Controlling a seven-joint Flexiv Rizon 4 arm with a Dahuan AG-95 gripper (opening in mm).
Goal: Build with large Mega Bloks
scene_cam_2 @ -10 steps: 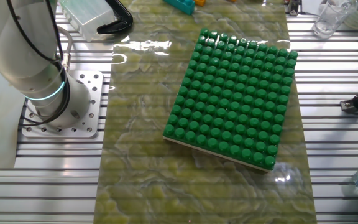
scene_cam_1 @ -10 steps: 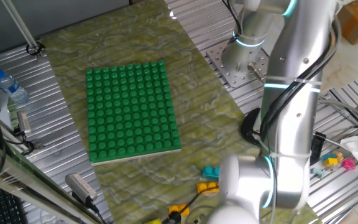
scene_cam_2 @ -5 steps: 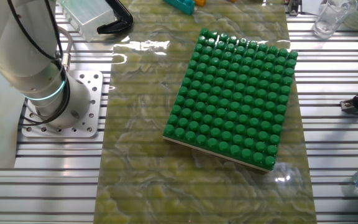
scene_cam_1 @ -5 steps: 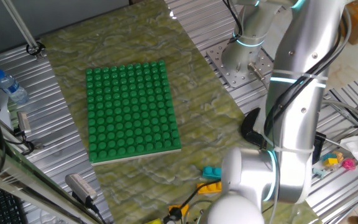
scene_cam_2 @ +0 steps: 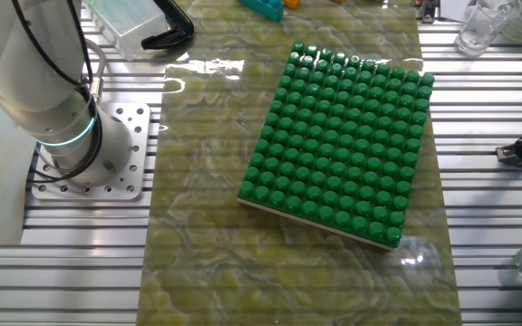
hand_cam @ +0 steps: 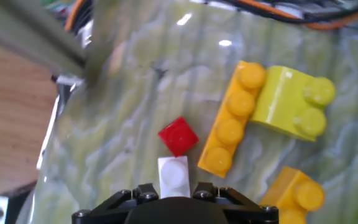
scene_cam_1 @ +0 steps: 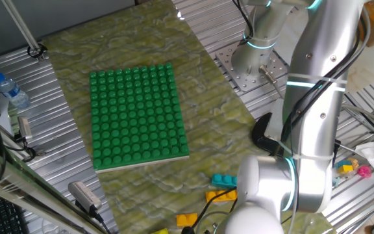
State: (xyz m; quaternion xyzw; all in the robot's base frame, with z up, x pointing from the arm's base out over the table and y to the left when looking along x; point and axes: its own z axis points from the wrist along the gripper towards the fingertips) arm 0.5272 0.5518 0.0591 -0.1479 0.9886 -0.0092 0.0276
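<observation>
In the hand view a white brick (hand_cam: 173,177) lies right at the top edge of my gripper's black body (hand_cam: 173,208), centred on it. A small red brick (hand_cam: 178,135) sits just beyond it. A long orange brick (hand_cam: 232,127) touches a yellow brick (hand_cam: 291,106), and another orange brick (hand_cam: 294,196) is at the lower right. My fingertips do not show. In one fixed view a cyan brick (scene_cam_1: 224,179) and orange bricks (scene_cam_1: 221,194) lie by the arm's elbow (scene_cam_1: 265,195), which hides the gripper.
The big green studded baseplate (scene_cam_1: 138,117) lies mid-mat; it also shows in the other fixed view (scene_cam_2: 338,145). A water bottle (scene_cam_1: 10,91) stands at the left. Cables cross the top of the hand view (hand_cam: 291,15). The arm's base (scene_cam_2: 80,154) is bolted at the mat's side.
The arm has shifted to the right in one fixed view, uncovering more of the cyan and orange bricks near the mat's front edge. The baseplate has not moved.
</observation>
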